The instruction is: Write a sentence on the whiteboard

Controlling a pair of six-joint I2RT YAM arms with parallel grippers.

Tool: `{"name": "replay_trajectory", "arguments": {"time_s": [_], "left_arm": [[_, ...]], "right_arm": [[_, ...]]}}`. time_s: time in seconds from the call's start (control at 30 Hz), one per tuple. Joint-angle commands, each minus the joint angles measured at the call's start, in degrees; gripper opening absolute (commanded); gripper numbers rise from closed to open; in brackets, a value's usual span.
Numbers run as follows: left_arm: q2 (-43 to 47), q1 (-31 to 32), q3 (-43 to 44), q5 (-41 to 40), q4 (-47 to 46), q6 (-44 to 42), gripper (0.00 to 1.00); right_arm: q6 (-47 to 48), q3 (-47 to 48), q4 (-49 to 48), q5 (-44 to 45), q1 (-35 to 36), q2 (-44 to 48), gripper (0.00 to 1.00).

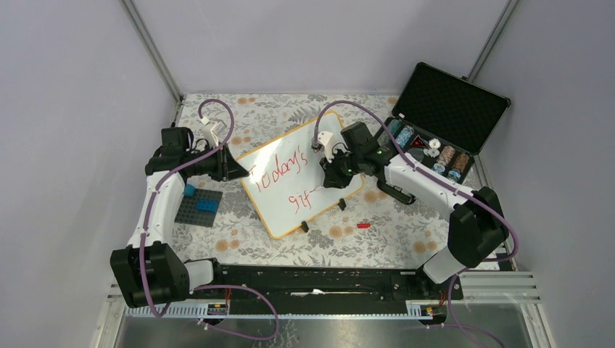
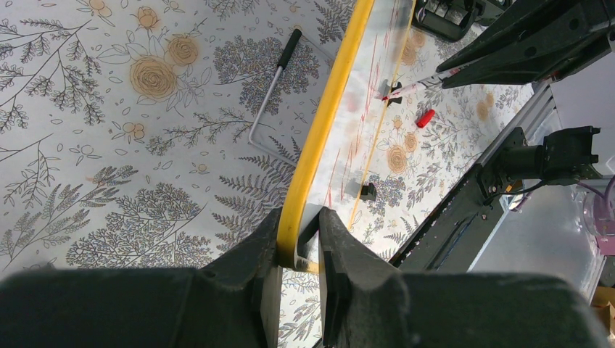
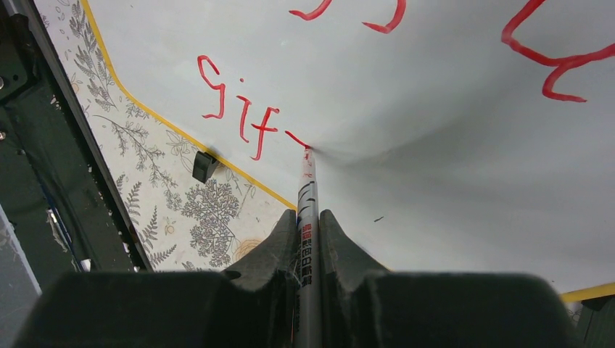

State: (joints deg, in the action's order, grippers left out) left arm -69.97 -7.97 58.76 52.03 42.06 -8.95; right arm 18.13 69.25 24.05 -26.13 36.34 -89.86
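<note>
1. My left gripper (image 2: 299, 225) is narrowed onto the thin yellow rim of the rectangular glossy whiteboard (image 1: 272, 206). It pinches the rim at the whiteboard's left edge, with the rim between its two black fingers.
2. My right gripper (image 3: 308, 225) is clamped tight on a slim silver-grey marker (image 3: 307, 190) with a printed label. It hangs over the whiteboard's right half, and the marker points down at the writing face.
3. The marker's red tip touches the whiteboard just to the right of the lower line of writing.
4. The sentence (image 1: 279, 170), in thin red handwritten strokes, runs across the middle of the whiteboard. The upper line reads "Today's". The lower line reads "gif", followed by a short stroke that ends at the marker's tip.
5. Small black clip feet (image 1: 304, 226) sit on the whiteboard's near rim.
6. A small red cap (image 1: 363, 225) lies on the floral-patterned surface (image 1: 391, 239), near the whiteboard's near-right side but apart from it.
7. An open black foam-lined case (image 1: 450, 101) holding round chips stands beyond the whiteboard's right corner.
8. A dark grey studded plate (image 1: 192, 214) carrying blue blocks lies to the left of the whiteboard.
</note>
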Motion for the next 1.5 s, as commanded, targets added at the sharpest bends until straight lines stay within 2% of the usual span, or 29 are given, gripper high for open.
{"name": "replay_trajectory", "arguments": {"time_s": [0.0, 0.33, 0.83, 1.47], "left_arm": [[-0.3, 1.1, -0.4, -3.9, -0.9, -2.5, 0.05], [-0.6, 1.2, -0.4, -3.8, -0.9, -2.6, 0.05], [-1.1, 1.1, -0.2, -3.9, -0.9, -2.5, 0.05], [-1.1, 1.1, -0.1, -3.9, -0.9, -2.5, 0.05]], "right_arm": [[1.6, 1.6, -1.3, 2.7, -0.8, 1.8, 0.00], [0.8, 3.2, -1.3, -3.5, -0.1, 4.3, 0.00], [0.9, 5.8, -2.1, -1.4, 0.3, -0.8, 0.00], [1.0, -2.5, -3.0, -1.3, 0.7, 2.0, 0.00]]}}
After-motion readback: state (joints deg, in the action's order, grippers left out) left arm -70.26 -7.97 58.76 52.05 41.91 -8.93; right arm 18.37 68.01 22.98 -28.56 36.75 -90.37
